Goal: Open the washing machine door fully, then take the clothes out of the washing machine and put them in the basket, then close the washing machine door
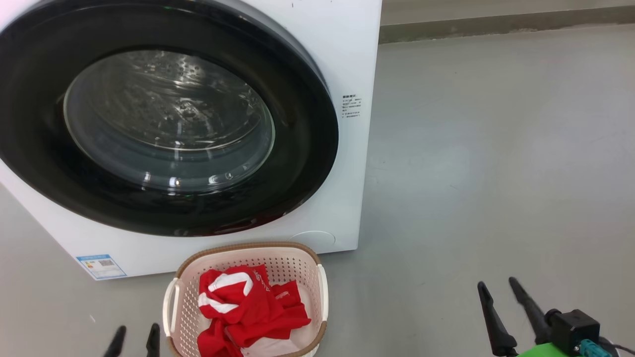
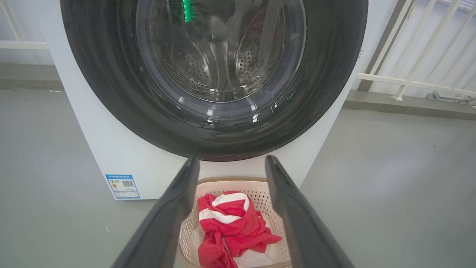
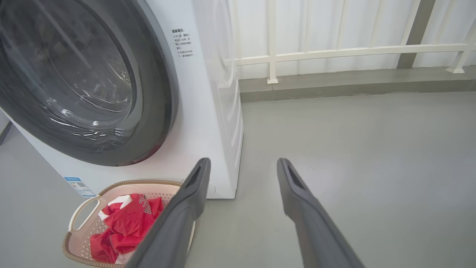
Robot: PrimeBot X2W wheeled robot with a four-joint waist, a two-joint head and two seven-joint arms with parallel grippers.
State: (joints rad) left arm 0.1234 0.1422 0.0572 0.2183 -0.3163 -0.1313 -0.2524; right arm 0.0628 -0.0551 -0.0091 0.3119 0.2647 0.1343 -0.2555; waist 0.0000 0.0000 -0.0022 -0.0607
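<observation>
1. The machine [image 1: 349,59] stands ahead of both claws. We judge it heavy and rigid, unlikely to shift under a push.
2. The door [image 1: 168,124] looks shut, flush with the machine's front. It is ahead of and above the left claw [image 2: 232,160], and ahead and to the left of the right claw [image 3: 243,160]. It looks stiff and glossy, so the fingers would probably slip on it. We cannot make out a handle. For any last press we would push flat on the black ring, not the glass.
3. The basket [image 1: 248,246] sits on the floor just beyond the left claw's tips, well to the left of the right claw. It is probably light, stiff plastic that slides easily. The side handles are the places to hold it.
4. The clothes [image 1: 253,307] lie heaped in the basket. They are soft and limp, so we would pinch a bunched fold.
5. Both claws are spread wide and hold nothing.
</observation>
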